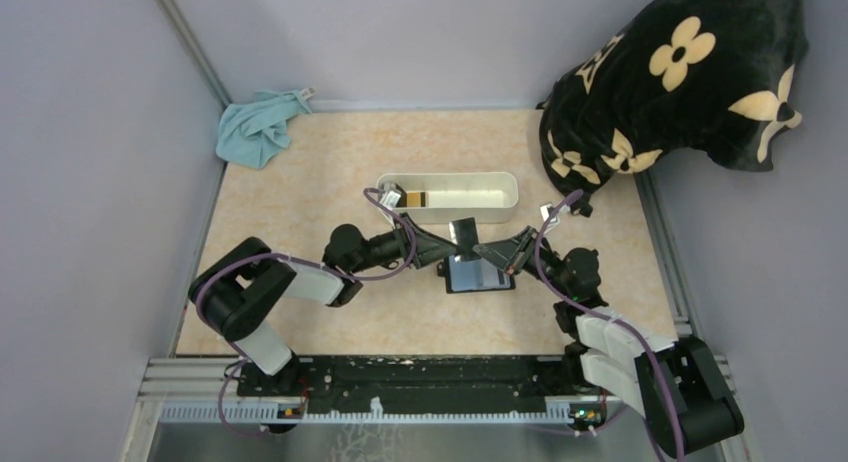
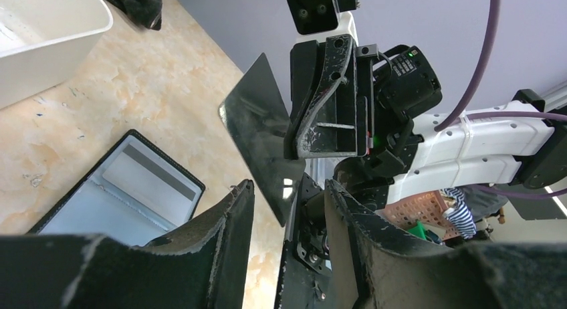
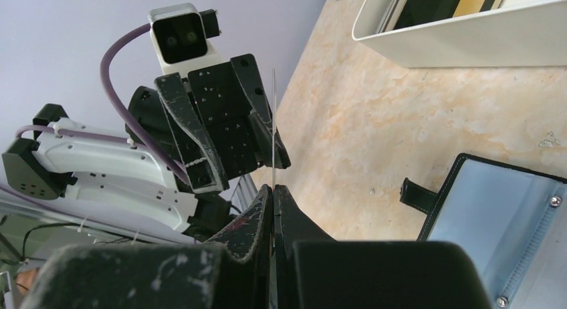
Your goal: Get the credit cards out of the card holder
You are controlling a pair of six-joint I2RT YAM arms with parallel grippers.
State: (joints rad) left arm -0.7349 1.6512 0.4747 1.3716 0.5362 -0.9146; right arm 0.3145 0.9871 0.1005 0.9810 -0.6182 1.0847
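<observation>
The black card holder lies open on the table, its grey-blue inside up; it also shows in the left wrist view and the right wrist view. My right gripper is shut on a dark credit card and holds it nearly flat above the holder's far edge. In the right wrist view the card is edge-on between the closed fingers. My left gripper faces it, open. In the left wrist view the card's lower corner hangs between the spread fingers, not touching them.
A white oblong tray stands just behind the grippers with flat items at its left end. A blue cloth lies at the back left corner. A black flowered cushion fills the back right.
</observation>
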